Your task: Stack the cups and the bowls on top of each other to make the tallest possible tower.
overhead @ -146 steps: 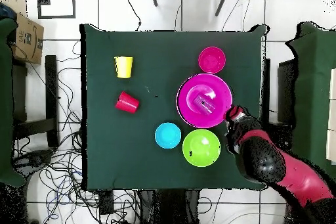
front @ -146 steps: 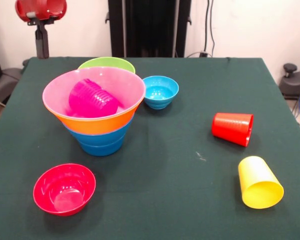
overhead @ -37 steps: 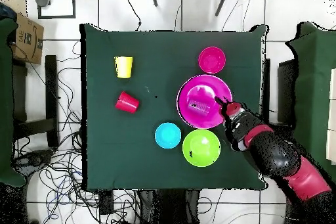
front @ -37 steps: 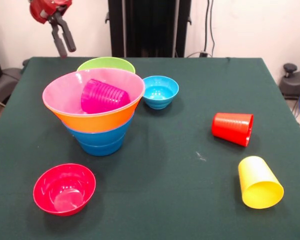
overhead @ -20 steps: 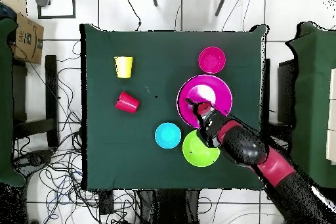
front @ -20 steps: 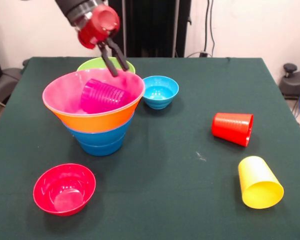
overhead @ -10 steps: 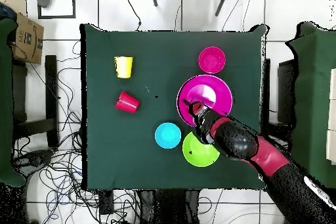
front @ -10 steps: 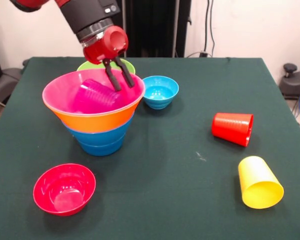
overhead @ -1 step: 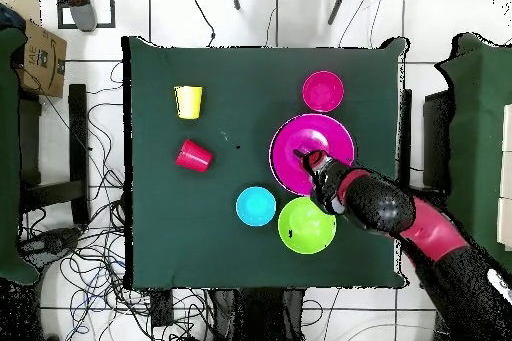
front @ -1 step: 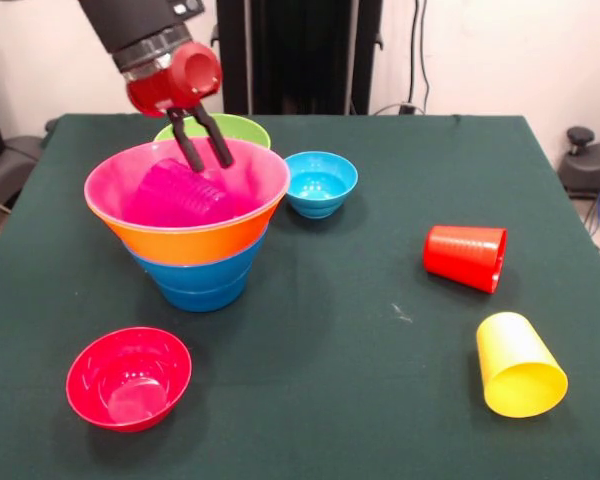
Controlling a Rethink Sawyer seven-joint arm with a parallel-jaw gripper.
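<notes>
The tower stands left of centre: a pink bowl [front @ -1 step: 258, 178] [overhead @ -1 step: 332, 133] nested in an orange bowl [front @ -1 step: 200, 246] on a blue bowl [front @ -1 step: 202, 286]. The purple cup [front @ -1 step: 178, 195] lies on its side inside the pink bowl. My gripper [front @ -1 step: 207, 158] [overhead @ -1 step: 306, 161] hangs open just above that cup, its fingers reaching below the bowl's rim. A green bowl [front @ -1 step: 220, 127] [overhead @ -1 step: 305, 227] sits behind the tower, a light-blue bowl [front @ -1 step: 320, 183] [overhead @ -1 step: 256, 206] beside it, and a small red bowl [front @ -1 step: 128, 378] [overhead @ -1 step: 323, 90] in front. The red cup [front @ -1 step: 465, 257] [overhead @ -1 step: 194, 155] and yellow cup [front @ -1 step: 518, 366] [overhead @ -1 step: 188, 101] lie on their sides.
Dark green cloth covers the table [front @ -1 step: 360, 400]. A cardboard box [overhead @ -1 step: 40, 57] sits off the table's corner, and cables run over the floor around it. My arm [overhead @ -1 step: 420, 232] crosses the table edge beside the green bowl.
The gripper swung in from the tower's edge, dropped into the pink bowl, and in the last half second shifted left over the purple cup. The cup rolled slightly inside the bowl.
</notes>
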